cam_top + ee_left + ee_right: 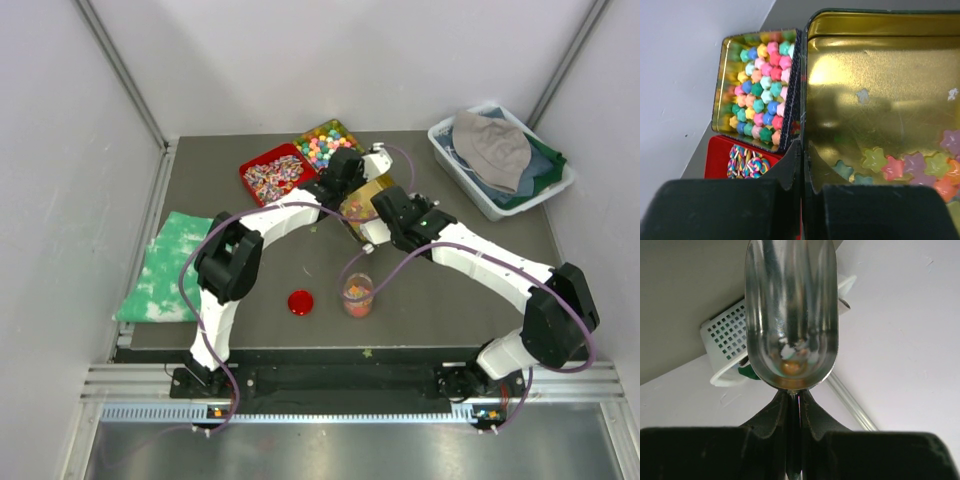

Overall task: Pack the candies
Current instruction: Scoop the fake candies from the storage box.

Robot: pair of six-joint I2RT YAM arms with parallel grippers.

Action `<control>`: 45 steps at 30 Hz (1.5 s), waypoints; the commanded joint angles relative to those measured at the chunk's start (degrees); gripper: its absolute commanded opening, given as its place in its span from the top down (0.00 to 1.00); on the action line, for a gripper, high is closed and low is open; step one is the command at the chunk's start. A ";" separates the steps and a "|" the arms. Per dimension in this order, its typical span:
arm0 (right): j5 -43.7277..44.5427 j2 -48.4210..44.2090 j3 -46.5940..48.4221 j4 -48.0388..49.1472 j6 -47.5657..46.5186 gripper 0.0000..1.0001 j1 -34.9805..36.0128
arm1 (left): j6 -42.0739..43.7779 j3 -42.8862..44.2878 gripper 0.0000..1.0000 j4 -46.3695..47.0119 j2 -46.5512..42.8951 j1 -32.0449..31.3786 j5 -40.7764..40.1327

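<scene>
My left gripper [800, 172] is closed on one side wall of the open rectangular gold metal tin [880, 75], with one finger outside and one inside. The candies [910, 167], tiny glossy star-shaped jelly pieces in green, red-pink, purple and orange, lie on the tin floor just beside my inner finger. Their band runs crosswise away from the gripped wall, and single pieces show no readable heading. My right gripper [796, 402] is clamped on the handle of a polished steel scoop [790, 315]. Its long axis runs straight away from my fingers, with the trough open to the camera. An orange blur at its deep end is too smeared to name. Only the overhead view shows a small clear cup [358, 296] holding more candies. It stands apart from the tin on the side toward the arm bases, with a red round lid [300, 302] to its left. Only the left wrist view shows the tin's contents clearly; overhead, both arms cover most of it. Beyond the gripped wall stand a tin of pastel star-shaped candies [760, 90] and a red tray of striped wrapped sweets [747, 162], the tray partly hidden by my finger. The gold tin's far end runs out of frame.
</scene>
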 commanded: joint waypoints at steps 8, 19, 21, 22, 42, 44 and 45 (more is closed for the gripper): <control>-0.12 -2.05 2.46 2.83 0.76 1.00 -0.13 | 2.14 -2.18 1.00 6.41 -2.82 -1.27 -1.14; 0.23 -0.91 3.17 4.15 0.32 1.00 -0.04 | 0.12 2.65 1.00 4.30 -4.67 -1.36 -1.31; 0.32 -0.91 2.90 4.32 0.23 1.00 -0.04 | 0.20 2.57 1.00 4.82 -4.76 -1.53 -1.75; 0.23 -0.99 2.90 4.33 0.23 1.00 -0.04 | 0.12 2.48 1.00 4.83 -4.67 -1.45 -1.75; 0.41 0.15 2.99 5.64 -0.65 1.00 -0.04 | 3.20 -4.47 1.00 6.85 -4.14 -3.91 -1.58; 0.15 0.85 2.82 5.56 -0.47 1.00 -0.04 | 2.41 -4.29 1.00 6.59 -4.41 -3.91 -1.14; -0.03 0.85 2.73 5.56 -0.30 1.00 -0.04 | 2.14 -4.20 1.00 6.06 -4.49 -3.82 -1.05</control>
